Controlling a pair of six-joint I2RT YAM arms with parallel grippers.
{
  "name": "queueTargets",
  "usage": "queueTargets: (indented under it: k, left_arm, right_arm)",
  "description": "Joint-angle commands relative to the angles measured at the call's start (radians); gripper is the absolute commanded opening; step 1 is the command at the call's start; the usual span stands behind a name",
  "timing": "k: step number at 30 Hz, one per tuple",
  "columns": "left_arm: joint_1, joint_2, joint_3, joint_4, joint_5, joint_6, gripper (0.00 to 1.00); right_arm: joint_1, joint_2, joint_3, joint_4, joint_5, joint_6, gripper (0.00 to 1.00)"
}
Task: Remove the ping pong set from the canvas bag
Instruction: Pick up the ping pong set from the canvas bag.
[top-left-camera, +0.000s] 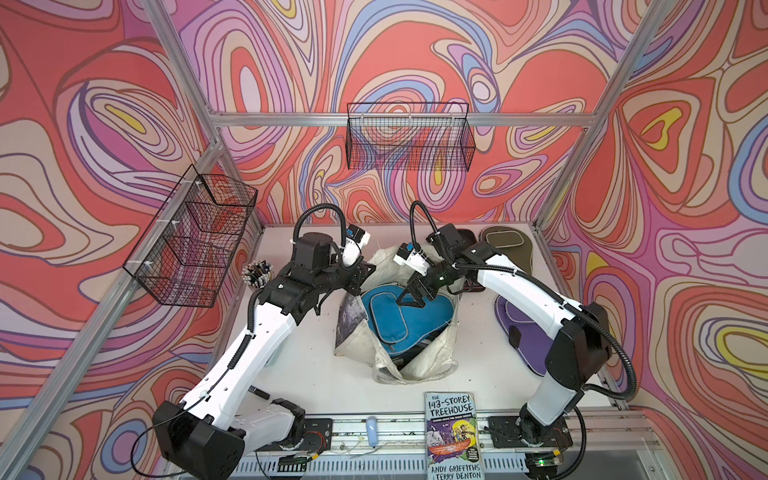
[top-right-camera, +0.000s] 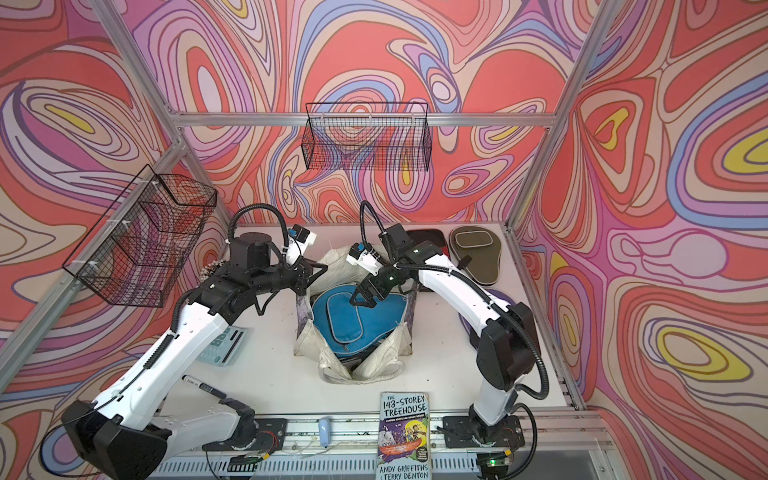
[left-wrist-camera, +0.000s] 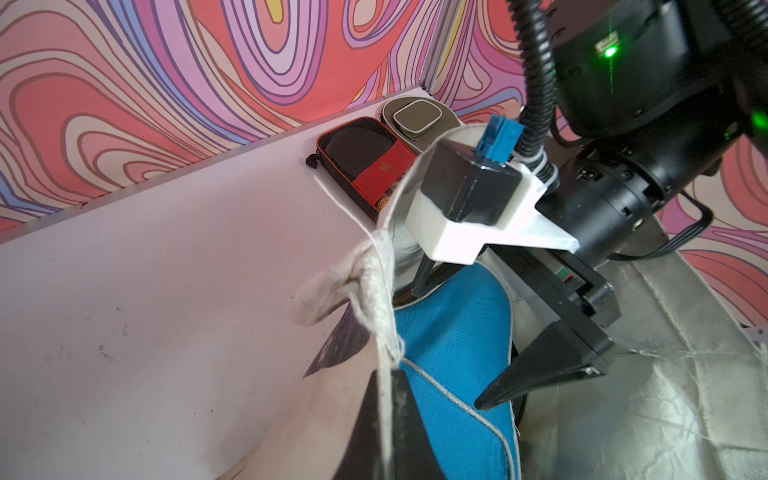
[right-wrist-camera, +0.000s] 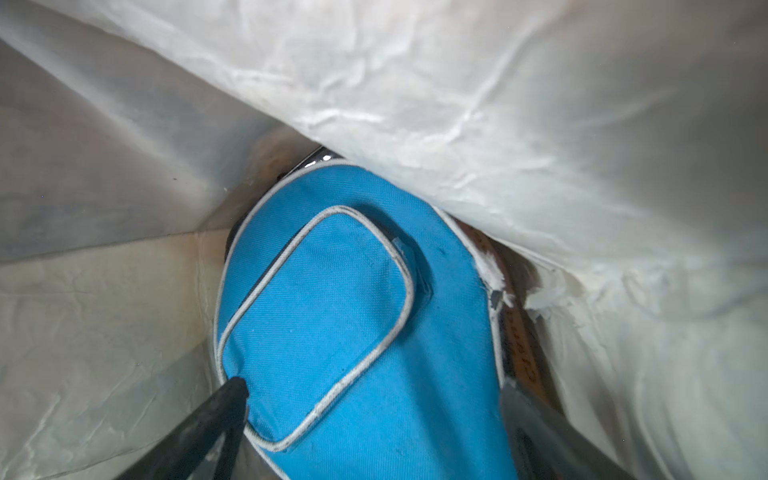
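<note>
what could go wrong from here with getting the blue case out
The open right gripper hangs over the blue case, close to the lining of the canvas bag; closing could pinch fabric too.
The left gripper grips a frayed rim; if it slips, the bag may fold over the case.

Both top views look down from high above the table (top-left-camera: 307, 374) front, facing the back wall (top-left-camera: 374, 62), sharing everything. The left wrist view looks closely over the canvas bag (left-wrist-camera: 370, 286) rim; the right wrist view, inside it, shares the blue case (right-wrist-camera: 332, 311).
</note>
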Motion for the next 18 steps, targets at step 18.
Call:
queueTargets:
  k: [18]
  left_arm:
    - [0.002,-0.002,0.068,0.234,0.078,-0.019,0.0]
  right_arm:
    - [0.002,0.171,0.016,0.059,0.085,-0.024,0.98]
